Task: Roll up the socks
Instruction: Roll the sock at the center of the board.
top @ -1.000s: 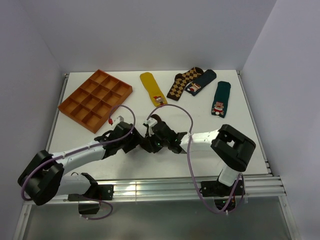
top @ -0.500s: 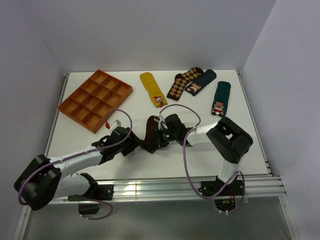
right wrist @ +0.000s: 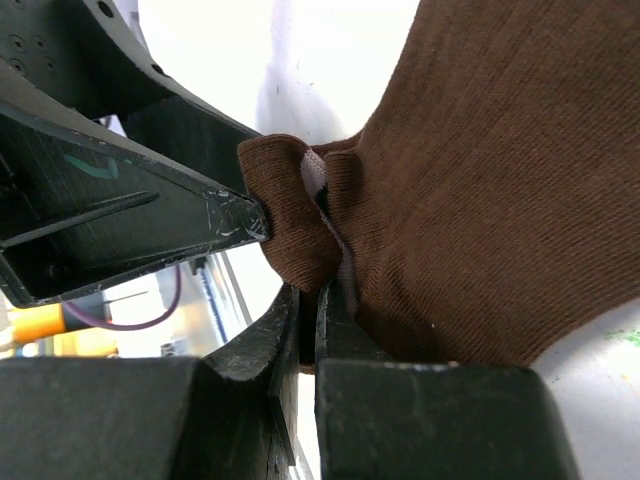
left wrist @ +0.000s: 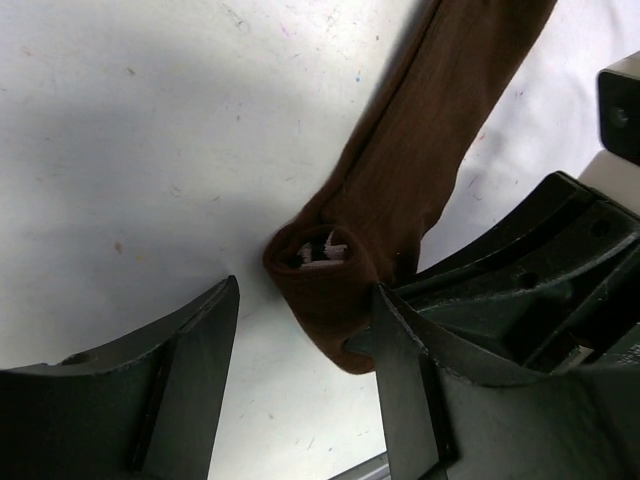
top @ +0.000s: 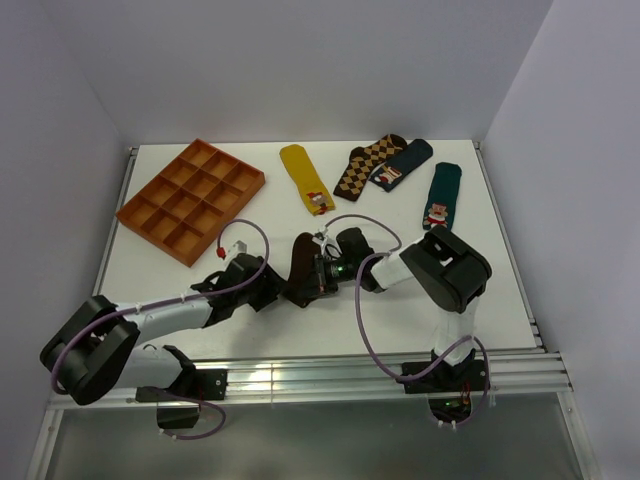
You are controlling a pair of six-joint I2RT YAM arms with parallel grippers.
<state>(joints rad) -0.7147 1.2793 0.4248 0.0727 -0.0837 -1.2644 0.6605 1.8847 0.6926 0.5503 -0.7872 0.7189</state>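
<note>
A: What has changed since a second ago?
B: The right arm has folded inward. The brown sock (top: 300, 262) now shows between the grippers. The left gripper (left wrist: 300, 375) has narrowed, its jaws still parted astride the sock's rolled end, one finger touching it.
A: And the right gripper (right wrist: 310, 315)?
B: Pinched tight on a fold of the sock, mid-table.
A: The orange tray (top: 192, 200)?
B: Far left, well apart from the sock. Only its orange floors show.

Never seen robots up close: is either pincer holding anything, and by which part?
The right pincer pinches the dark brown sock by its folded-over end. The left pincer stands open around that same end, not closed on it.
</note>
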